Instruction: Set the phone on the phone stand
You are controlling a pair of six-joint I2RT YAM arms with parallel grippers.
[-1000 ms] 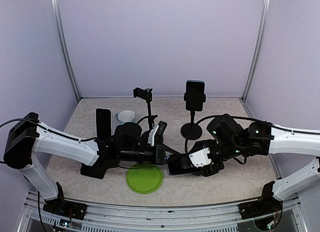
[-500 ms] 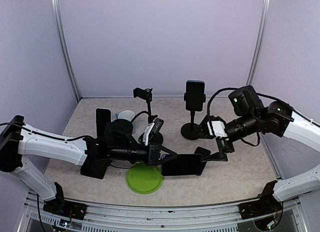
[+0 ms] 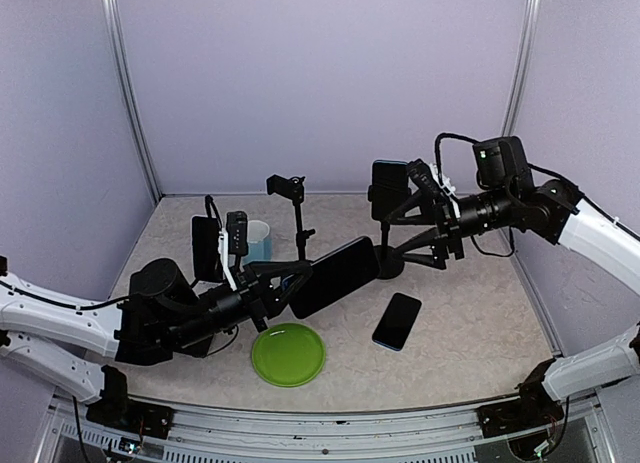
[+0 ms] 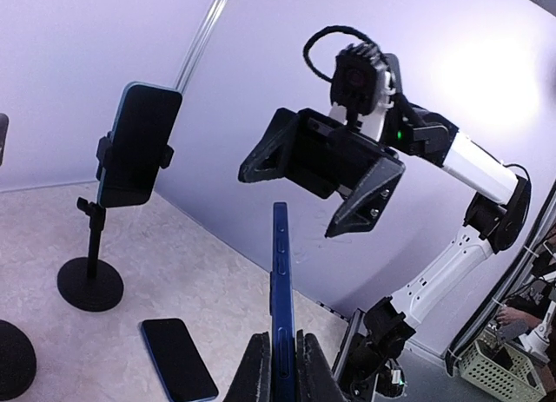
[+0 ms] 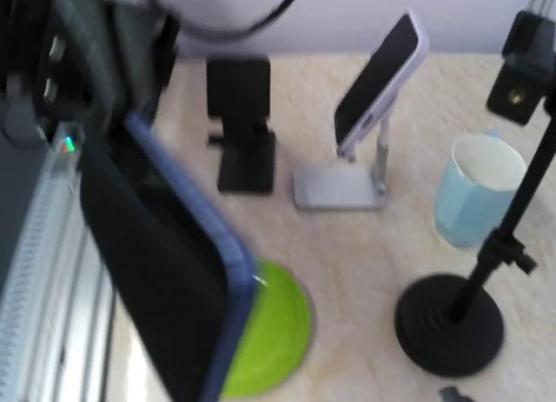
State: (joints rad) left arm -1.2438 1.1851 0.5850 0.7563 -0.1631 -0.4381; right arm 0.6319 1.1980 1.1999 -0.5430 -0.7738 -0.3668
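Observation:
My left gripper (image 3: pixel 295 288) is shut on the lower end of a dark phone with a blue edge (image 3: pixel 337 274) and holds it up over the table, tilted. In the left wrist view the phone (image 4: pixel 280 272) stands edge-on between my fingers (image 4: pixel 258 372). My right gripper (image 3: pixel 415 228) hangs open and empty at the back right, beyond the phone's top. A second dark phone (image 3: pixel 397 321) lies flat on the table. A tall pole stand with an empty clamp (image 3: pixel 290 189) rises behind the held phone. A small black folding stand (image 5: pixel 245 124) is empty too.
A tall stand (image 3: pixel 388 191) at the back holds a phone. A silver stand (image 5: pixel 378 72) with a white-edged phone stands at the left, a pale blue cup (image 3: pixel 256 240) beside it. A green plate (image 3: pixel 288 354) lies in front. The enclosure walls are close.
My right gripper let go of the phone and rose to the back right. My left arm drew back left and lifted the phone higher, uncovering the second phone.

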